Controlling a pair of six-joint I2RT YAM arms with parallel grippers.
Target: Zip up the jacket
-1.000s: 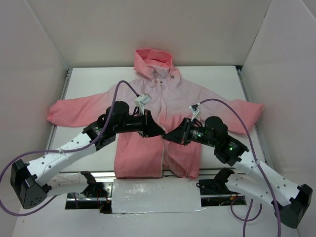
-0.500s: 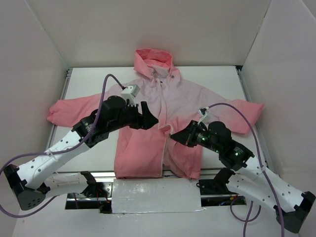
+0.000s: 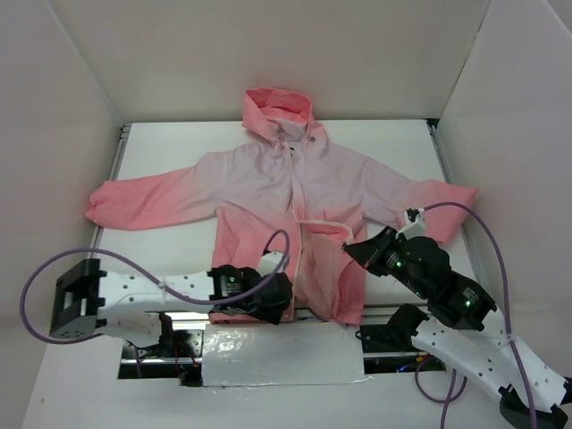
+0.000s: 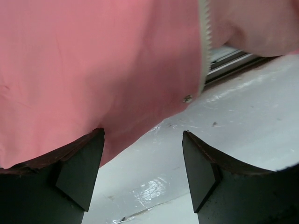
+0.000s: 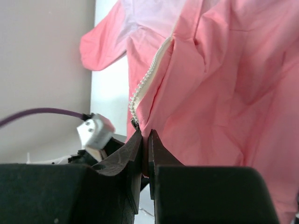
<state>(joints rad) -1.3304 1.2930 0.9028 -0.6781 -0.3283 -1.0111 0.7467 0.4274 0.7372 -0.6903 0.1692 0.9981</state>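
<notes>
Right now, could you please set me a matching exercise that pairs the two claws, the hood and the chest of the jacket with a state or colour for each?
Things:
1. left claw
2. right claw
3. hood
4. chest

States and colours:
A. pale pink
B. shut on the jacket
C. open, at the hem
D. coral pink

Pairs: 1-C, 2-B, 3-D, 4-A.
</notes>
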